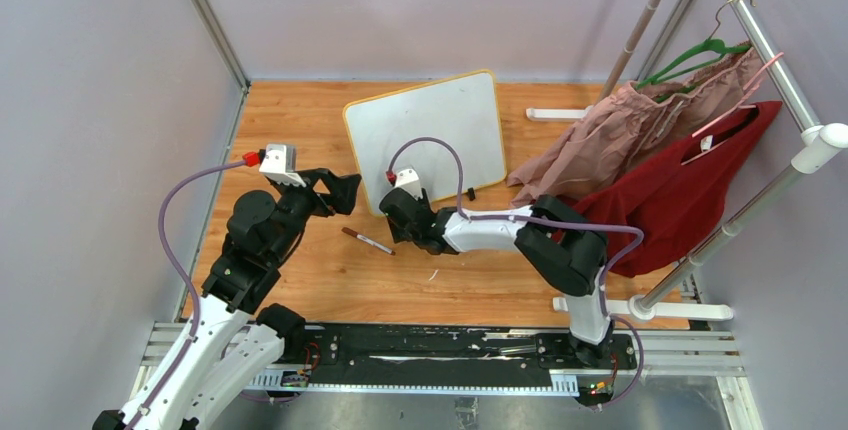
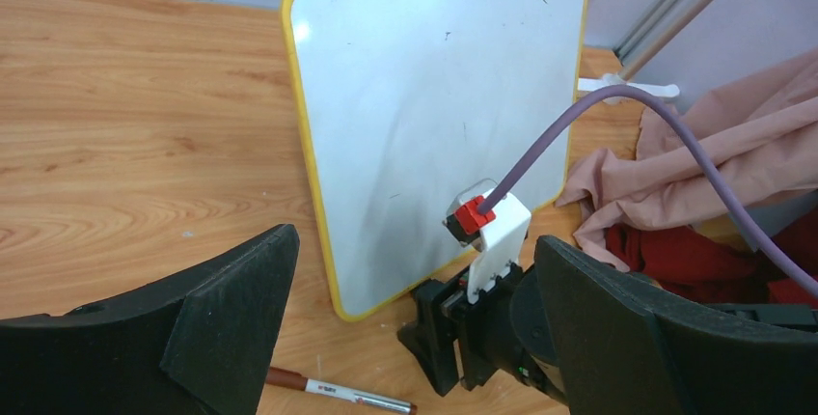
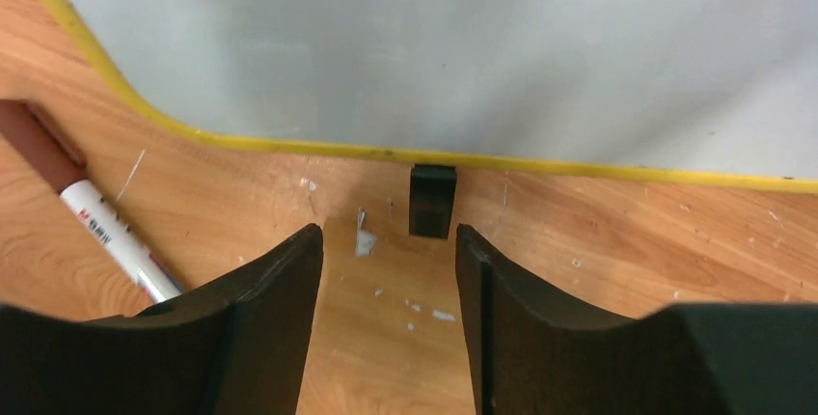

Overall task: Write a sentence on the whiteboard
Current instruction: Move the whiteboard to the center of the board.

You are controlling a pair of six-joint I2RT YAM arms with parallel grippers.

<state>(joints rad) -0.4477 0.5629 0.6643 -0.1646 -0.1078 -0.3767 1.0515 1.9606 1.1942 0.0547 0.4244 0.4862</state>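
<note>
Yellow-framed whiteboard [image 1: 430,120], just one, face plain white with faint specks, standing on wooden desk [image 1: 300,120], one marker [image 1: 368,241] lying loose, left fingers [image 2: 222,309] and right fingers [image 3: 270,318] spread, holding nothing

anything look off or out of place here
The brown-and-white marker pen lies loose on the wooden table before the yellow-framed whiteboard, which is blank. A pink garment slumps from the metal rack onto the table beside the board.
</note>
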